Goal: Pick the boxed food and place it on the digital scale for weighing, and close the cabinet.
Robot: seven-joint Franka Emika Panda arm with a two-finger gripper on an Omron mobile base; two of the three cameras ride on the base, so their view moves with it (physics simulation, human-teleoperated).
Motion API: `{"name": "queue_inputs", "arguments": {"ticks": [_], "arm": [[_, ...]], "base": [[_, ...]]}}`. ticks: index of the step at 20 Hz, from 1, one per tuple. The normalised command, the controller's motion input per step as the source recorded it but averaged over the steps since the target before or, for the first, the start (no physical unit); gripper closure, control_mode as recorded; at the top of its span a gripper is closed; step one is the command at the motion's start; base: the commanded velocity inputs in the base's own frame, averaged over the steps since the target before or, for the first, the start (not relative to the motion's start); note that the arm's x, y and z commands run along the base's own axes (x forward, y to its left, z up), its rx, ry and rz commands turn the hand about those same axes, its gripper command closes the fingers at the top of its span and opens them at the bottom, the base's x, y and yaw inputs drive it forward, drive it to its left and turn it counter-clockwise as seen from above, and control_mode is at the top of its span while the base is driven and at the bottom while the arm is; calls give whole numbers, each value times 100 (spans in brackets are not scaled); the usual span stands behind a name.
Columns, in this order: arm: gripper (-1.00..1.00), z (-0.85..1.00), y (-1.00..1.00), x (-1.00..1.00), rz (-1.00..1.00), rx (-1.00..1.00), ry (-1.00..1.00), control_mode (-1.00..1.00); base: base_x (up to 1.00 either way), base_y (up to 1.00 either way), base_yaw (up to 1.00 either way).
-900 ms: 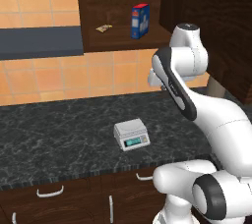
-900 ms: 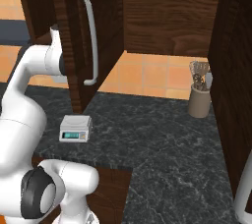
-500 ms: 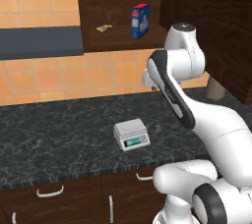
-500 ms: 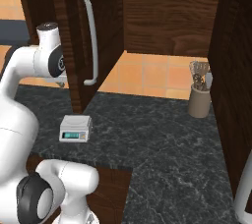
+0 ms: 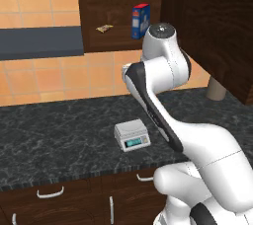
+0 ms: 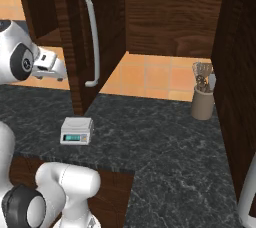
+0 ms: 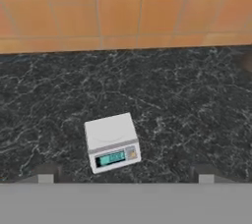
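Claw (image 7: pixel 125 179) spread wide, empty, above digital scale (image 7: pixel 111 141)

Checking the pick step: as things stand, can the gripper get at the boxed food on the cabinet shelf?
Probably yes: the cabinet door stands open, and the boxed food stands upright at the shelf's front, nothing before it.

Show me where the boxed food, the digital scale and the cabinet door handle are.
boxed food (image 5: pixel 140 20), left base view, middle of its blue front face.
digital scale (image 7: pixel 109 132), hand view, flat top plate.
cabinet door handle (image 6: pixel 94 39), right base view, middle of the vertical silver bar.
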Motion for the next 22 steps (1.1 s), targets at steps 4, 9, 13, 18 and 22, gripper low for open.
{"name": "queue_inputs", "arguments": {"ticks": [4,9,13,18,22], "arm": [[-100,41,7,0,-1,-2,-24,-100],[-100,44,0,0,-1,-6,-18,-100],[-100,51,1,0,0,-7,-18,-100],[-100,45,0,14,0,-7,-21,-100],[-100,35,0,45,0,-6,-14,-100]], "base": [[0,0,0],[0,0,0],[0,0,0],[0,0,0],[0,0,0]]}}
